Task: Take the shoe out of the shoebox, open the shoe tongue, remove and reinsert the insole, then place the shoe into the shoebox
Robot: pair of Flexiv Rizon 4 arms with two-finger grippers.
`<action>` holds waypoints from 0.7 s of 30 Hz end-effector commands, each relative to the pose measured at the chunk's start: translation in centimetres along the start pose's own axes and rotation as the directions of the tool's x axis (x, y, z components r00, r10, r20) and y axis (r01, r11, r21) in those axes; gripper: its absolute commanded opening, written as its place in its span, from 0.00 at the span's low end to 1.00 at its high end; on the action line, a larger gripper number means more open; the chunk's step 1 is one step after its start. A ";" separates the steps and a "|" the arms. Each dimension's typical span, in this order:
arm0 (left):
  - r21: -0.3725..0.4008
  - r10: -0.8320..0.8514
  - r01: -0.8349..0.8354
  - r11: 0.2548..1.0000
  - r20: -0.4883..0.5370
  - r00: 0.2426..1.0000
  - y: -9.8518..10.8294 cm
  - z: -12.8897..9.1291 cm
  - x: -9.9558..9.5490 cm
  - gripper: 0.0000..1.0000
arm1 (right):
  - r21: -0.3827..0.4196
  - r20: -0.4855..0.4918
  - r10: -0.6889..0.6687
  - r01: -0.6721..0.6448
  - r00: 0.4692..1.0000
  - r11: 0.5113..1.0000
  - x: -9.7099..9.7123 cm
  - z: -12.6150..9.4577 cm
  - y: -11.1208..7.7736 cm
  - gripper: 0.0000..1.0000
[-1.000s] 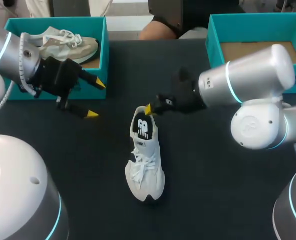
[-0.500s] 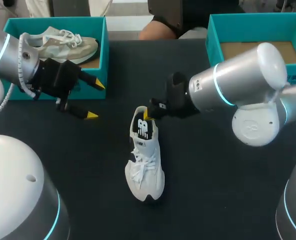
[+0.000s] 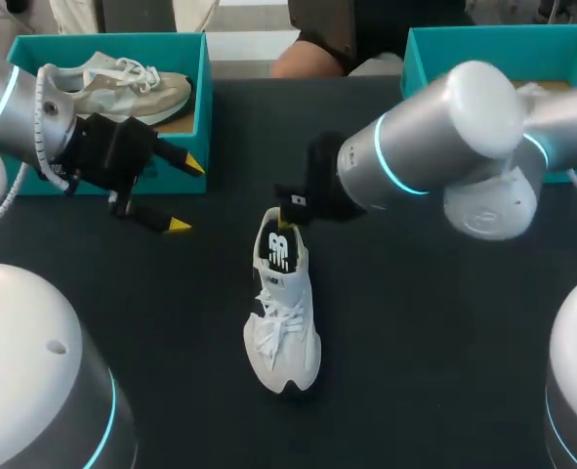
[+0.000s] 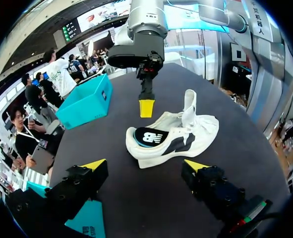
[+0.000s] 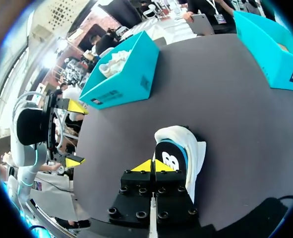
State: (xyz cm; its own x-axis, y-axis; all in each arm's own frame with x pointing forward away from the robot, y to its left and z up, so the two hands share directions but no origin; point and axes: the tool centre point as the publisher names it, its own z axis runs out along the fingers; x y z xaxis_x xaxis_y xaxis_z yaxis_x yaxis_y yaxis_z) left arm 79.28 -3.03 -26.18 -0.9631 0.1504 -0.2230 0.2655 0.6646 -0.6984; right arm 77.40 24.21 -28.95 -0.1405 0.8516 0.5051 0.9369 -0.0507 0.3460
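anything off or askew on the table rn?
Nothing stands out. The white shoe stands upright on the table, tongue up, insole seated inside. Right end effector is shut by its heel; left end effector is open, off to the side.

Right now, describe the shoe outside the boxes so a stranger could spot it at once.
Start at the black table. Near its middle, beside the right gripper, lies a white sneaker. Unlike the beige sneaker in the teal left shoebox, it sits on bare tabletop and shows a black insole.
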 end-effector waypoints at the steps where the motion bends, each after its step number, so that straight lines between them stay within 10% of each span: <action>1: -0.004 0.000 0.000 1.000 0.000 1.000 0.0 0.0 0.0 1.00 | -0.037 0.527 0.011 0.010 0.850 0.999 0.7 0.7 -0.3 0.00; 21: -0.004 0.000 0.000 1.000 0.000 1.000 0.0 0.0 0.0 1.00 | 0.041 0.584 0.006 -0.037 0.811 0.998 0.4 0.6 -1.7 0.00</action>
State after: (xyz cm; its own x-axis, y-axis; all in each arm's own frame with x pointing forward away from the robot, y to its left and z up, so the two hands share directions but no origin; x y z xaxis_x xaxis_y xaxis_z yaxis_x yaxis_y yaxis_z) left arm 79.28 -3.07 -26.23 -0.9631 0.1498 -0.2236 0.2655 0.6652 -0.6979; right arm 76.76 24.24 -29.31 0.0194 0.9955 0.0929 0.9596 -0.0446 0.2778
